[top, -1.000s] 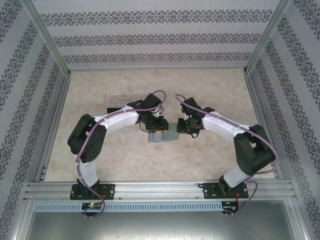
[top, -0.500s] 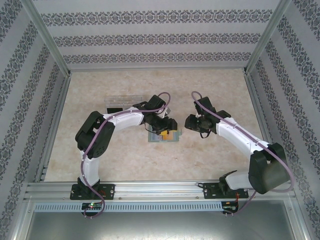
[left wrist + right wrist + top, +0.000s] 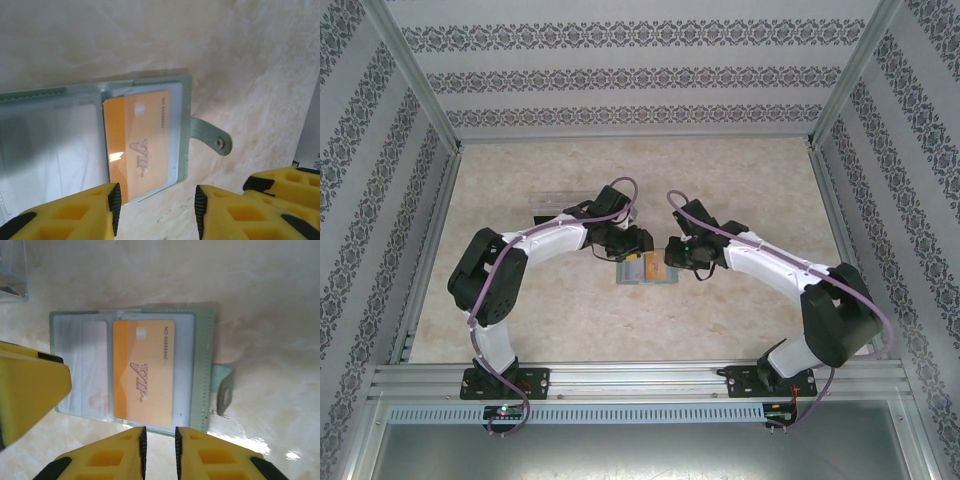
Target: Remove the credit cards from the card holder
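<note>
- Card holder – lies opened flat near the middle of the table, between the two grippers.
- Orange-yellow card sits in its right-hand clear pocket; the closing tab sticks out to the right.
- Left gripper hangs over the holder's edge, fingers well apart, grasping nothing.
- Right gripper hovers just beside the card's end – only a narrow slit between its fingers, nothing in it.
- Clear tray stands further left and farther back.
</note>
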`<state>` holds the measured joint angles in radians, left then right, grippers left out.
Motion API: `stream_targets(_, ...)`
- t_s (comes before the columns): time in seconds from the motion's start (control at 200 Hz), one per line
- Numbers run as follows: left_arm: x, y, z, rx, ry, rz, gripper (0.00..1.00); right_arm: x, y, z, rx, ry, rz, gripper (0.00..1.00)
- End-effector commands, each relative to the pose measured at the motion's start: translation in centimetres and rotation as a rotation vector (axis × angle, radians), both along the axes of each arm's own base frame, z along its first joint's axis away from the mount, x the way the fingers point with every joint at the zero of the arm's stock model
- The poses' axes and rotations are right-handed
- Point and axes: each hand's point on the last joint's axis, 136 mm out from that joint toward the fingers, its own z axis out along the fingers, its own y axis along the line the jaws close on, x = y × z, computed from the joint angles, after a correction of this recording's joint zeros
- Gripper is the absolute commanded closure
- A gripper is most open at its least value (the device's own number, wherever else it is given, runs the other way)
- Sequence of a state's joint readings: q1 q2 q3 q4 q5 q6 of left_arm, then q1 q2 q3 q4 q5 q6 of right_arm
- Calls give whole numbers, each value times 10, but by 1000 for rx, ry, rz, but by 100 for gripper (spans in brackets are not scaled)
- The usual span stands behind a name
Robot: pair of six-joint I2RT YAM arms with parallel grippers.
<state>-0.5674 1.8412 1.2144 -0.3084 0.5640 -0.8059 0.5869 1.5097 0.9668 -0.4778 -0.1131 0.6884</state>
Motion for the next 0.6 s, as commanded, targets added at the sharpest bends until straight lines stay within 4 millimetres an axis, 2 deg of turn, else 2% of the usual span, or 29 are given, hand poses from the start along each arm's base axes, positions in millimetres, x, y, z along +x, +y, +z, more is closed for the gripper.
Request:
stream_targets(0.0, 0, -3, -9, -22, 34, 17, 60, 8, 7, -7, 27, 12, -49, 79)
stream_targets(0.175, 0, -12, -18, -53, 73, 6, 70, 11, 12, -24, 16, 52, -51, 82)
stream_targets(0.595, -3, -5, -43, 0, 127, 31, 69, 11, 10, -58, -20, 137, -53, 78)
